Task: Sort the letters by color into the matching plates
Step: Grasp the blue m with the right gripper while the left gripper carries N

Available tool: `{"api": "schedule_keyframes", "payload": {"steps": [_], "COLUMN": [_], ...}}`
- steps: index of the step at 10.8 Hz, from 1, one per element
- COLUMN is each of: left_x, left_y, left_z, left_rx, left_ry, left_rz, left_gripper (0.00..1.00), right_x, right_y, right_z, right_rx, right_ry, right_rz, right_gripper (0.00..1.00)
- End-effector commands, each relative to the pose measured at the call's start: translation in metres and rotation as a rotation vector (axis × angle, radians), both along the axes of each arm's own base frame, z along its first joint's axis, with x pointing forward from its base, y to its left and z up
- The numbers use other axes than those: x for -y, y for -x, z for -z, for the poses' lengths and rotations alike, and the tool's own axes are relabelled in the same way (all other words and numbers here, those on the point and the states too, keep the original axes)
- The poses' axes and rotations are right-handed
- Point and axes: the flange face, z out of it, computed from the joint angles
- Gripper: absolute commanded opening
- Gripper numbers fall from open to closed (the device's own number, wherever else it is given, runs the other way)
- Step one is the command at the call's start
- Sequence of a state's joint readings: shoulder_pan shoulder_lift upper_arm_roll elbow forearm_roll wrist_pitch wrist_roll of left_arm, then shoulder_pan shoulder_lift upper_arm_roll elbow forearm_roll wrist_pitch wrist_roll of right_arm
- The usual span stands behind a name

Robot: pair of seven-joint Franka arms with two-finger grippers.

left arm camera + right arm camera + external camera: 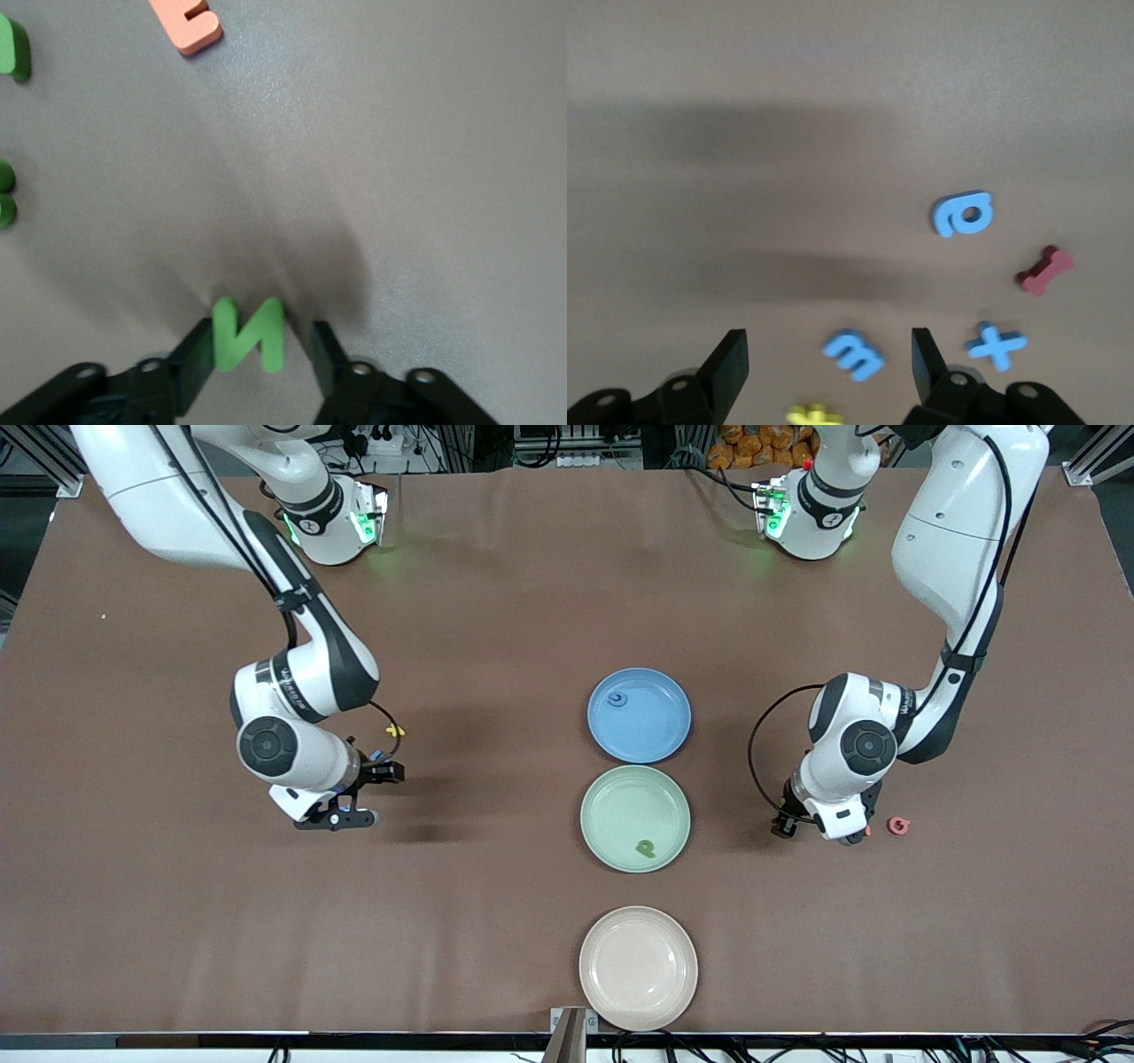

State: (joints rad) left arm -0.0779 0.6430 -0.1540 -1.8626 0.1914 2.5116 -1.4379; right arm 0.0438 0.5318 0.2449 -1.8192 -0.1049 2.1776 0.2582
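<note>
Your left tool (261, 354) is closing on the green N (250, 334) on the tabletop (496, 602) at the mint plate's (602, 841) three o'clock; your right tool (829, 365) hangs spread over the blue m (854, 354), ready to drop.

In the left wrist view the orange letter (188, 25) and two green letters (12, 49) were cut by the edge; the yellow letter (815, 414) likewise in the right wrist view.
</note>
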Motion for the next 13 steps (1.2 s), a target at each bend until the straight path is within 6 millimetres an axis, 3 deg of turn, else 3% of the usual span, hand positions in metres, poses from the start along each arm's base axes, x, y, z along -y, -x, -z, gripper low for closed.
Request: {"api": "schedule_keyframes", "payload": {"steps": [1, 2, 4, 6, 8, 11, 12, 13], "left_x": [0.003, 0.005, 0.015, 0.060, 0.113, 0.193, 0.211, 0.214], "left_y": [-0.001, -0.010, -0.030, -0.043, -0.047, -0.029, -0.019, -0.017], "left_z": [-0.003, -0.012, -0.040, -0.072, -0.090, -0.083, -0.077, -0.072], "left_rx": [0.021, 0.045, 0.109, 0.167, 0.195, 0.204, 0.196, 0.192], "left_ry": [0.002, 0.007, 0.029, 0.097, 0.178, 0.223, 0.222, 0.216], "left_rz": [-0.013, -0.014, -0.014, 0.022, 0.054, 0.142, 0.169, 0.180], "left_gripper": [0.00, 0.00, 0.00, 0.00, 0.00, 0.00, 0.00, 0.00], "right_x": [0.021, 0.017, -0.012, -0.013, -0.003, 0.001, 0.001, 0.003], "right_y": [0.040, 0.050, 0.072, 0.091, 0.092, 0.088, 0.088, 0.087], "right_z": [0.015, 0.016, 0.016, 0.027, 0.036, 0.045, 0.049, 0.053], "right_rx": [0.035, 0.045, 0.049, 0.091, 0.116, 0.145, 0.150, 0.155], "right_ry": [-0.014, -0.009, 0.016, 0.015, 0.013, 0.008, 0.001, -0.003], "right_rz": [-0.285, -0.325, -0.442, -0.498, -0.576, -0.602, -0.603, -0.602], "right_gripper": [0.83, 0.83, 0.79, 0.73, 0.64, 0.57, 0.54, 0.53]}}
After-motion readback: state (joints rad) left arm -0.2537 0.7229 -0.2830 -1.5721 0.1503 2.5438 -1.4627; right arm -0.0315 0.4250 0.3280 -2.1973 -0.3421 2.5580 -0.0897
